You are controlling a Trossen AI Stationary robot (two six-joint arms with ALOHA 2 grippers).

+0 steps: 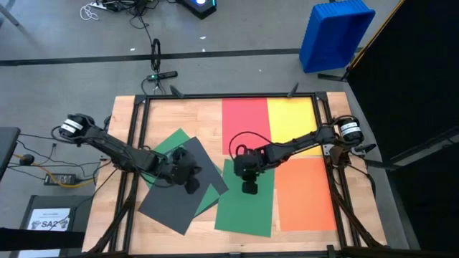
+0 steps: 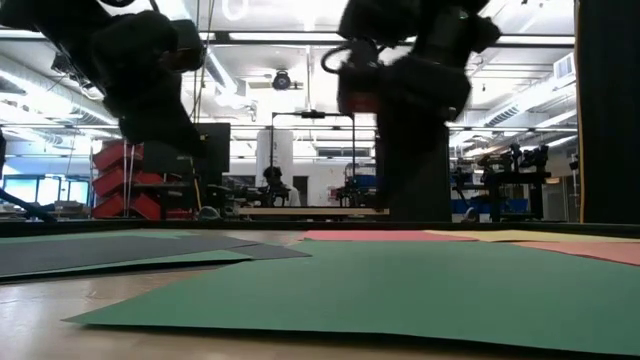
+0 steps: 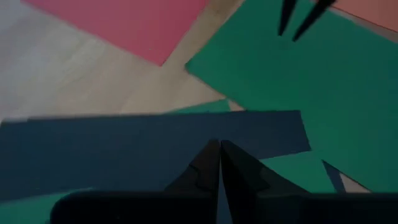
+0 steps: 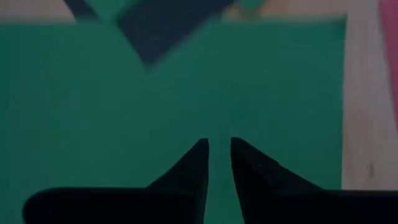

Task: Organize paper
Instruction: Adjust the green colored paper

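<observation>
Right gripper (image 4: pixel 217 155) hangs over the big green sheet (image 1: pixel 246 206), tips parted by a thin slit, nothing between them; looks like it's letting go of or about to pinch that sheet, can't say which. Green sheet lies flat directly under it, w/ its far corner tucked beside the dark grey sheet (image 1: pixel 183 195). Beyond the right gripper, toward the table's back edge, red sheet (image 1: pixel 244 118) and yellow sheet (image 1: pixel 292 118) sit edge to edge, squared up; orange sheet (image 1: pixel 305 193) lies just beside the green one on its outer side. Those three look already sorted into a grid, prob why the green one is being lined up next to orange.

Left gripper (image 3: pixel 219 163) is over the dark grey sheet, tips pressed together, holding nothing visible. Under and around it the grey sheet lies skewed on a second green sheet (image 1: pixel 171 143), both crooked, so that pile reads as still unsorted.

Wooden table (image 1: pixel 197 115) bare btw the piles.
</observation>
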